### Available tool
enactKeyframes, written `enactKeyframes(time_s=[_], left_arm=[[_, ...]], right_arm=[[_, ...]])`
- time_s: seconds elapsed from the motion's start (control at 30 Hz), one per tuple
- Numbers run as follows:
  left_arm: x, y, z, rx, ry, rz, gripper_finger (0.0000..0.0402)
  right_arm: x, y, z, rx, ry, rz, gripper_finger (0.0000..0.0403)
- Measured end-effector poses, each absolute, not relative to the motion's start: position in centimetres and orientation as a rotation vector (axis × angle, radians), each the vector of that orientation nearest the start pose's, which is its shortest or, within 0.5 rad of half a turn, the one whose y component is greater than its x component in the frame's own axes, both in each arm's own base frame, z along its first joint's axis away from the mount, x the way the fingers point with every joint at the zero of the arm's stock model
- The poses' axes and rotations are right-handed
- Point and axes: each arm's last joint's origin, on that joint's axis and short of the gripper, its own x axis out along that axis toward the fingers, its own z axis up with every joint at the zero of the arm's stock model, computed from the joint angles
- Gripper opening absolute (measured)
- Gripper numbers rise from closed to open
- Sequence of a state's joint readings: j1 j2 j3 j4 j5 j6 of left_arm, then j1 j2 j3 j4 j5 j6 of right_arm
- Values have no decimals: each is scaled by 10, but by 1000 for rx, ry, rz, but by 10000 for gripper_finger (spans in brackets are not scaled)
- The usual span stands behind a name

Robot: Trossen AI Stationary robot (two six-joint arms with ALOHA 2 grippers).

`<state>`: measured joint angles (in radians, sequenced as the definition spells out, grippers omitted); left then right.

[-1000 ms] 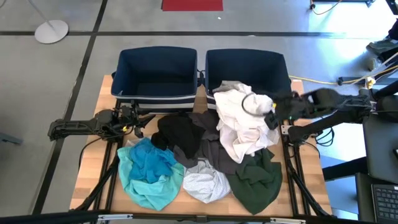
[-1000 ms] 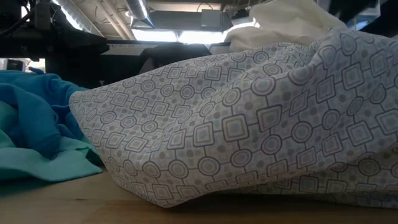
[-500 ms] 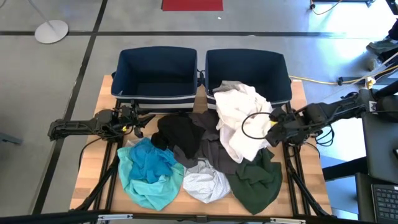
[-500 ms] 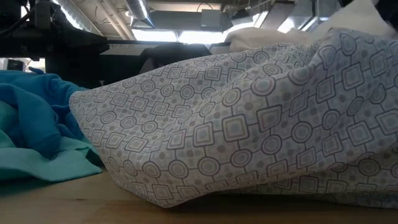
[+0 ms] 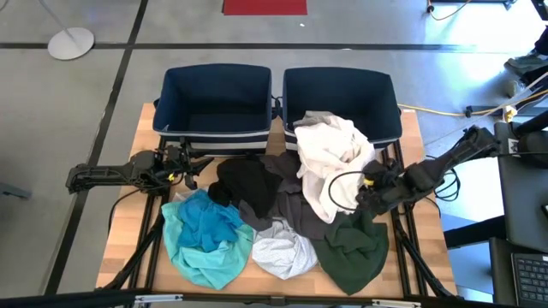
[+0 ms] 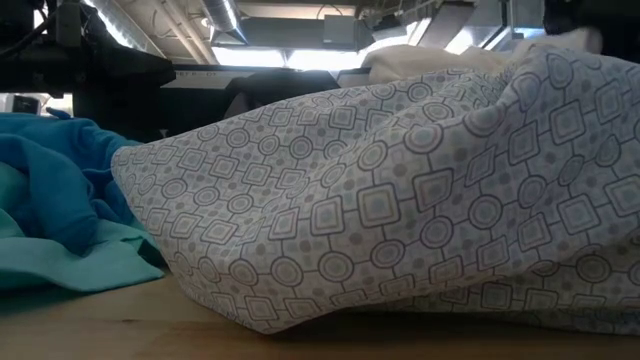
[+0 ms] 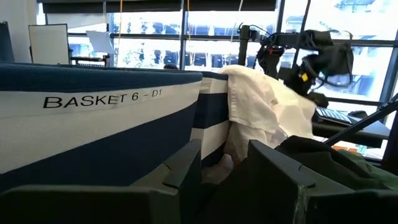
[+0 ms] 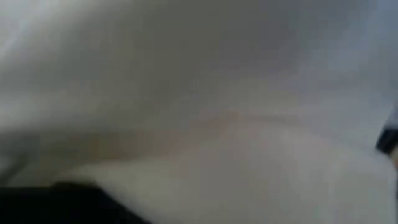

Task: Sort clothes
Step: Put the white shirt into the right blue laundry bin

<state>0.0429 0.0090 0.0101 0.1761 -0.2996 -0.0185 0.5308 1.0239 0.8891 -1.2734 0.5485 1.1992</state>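
White cloth fills the high view's busiest spot: the white garment (image 5: 330,162) hangs over the front rim of the right navy bin (image 5: 342,103) and spills onto the table (image 5: 128,248), and the right gripper (image 5: 366,192) is pressed against its lower edge, with the dark green garment (image 5: 355,244) just below it; whether those jaws are parted or clenched cannot be told. The left gripper (image 5: 199,167) waits by the left navy bin (image 5: 218,107), its jaws released and holding nothing, the black garment (image 5: 244,184) just ahead of them and the turquoise garment (image 5: 205,235) near. The low view shows a pale garment printed with circles and squares (image 6: 380,220) lying on the tabletop, touching the turquoise one beside it. Ahead of the left wrist's parted fingers (image 7: 186,168) stands a bin wall whose white stripe reads "BASKET 6 - D1" (image 7: 102,99), with the white garment draped over the next bin's rim. The right wrist view is filled by pale fabric pressed close.
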Motion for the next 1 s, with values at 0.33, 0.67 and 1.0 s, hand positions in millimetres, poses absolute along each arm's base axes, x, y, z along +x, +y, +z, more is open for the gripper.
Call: enactKeyframes(time_s=[0.33, 0.67, 1.0], left_arm=[[94, 13, 183, -36, -179, 341, 125], [94, 13, 184, -36, -186, 340, 125], [94, 13, 185, -40, -201, 340, 125]], right_arm=[[150, 62, 214, 100, 709, -756, 272], [160, 49, 197, 75, 644, -806, 101], [178, 55, 231, -30, 598, -708, 18]])
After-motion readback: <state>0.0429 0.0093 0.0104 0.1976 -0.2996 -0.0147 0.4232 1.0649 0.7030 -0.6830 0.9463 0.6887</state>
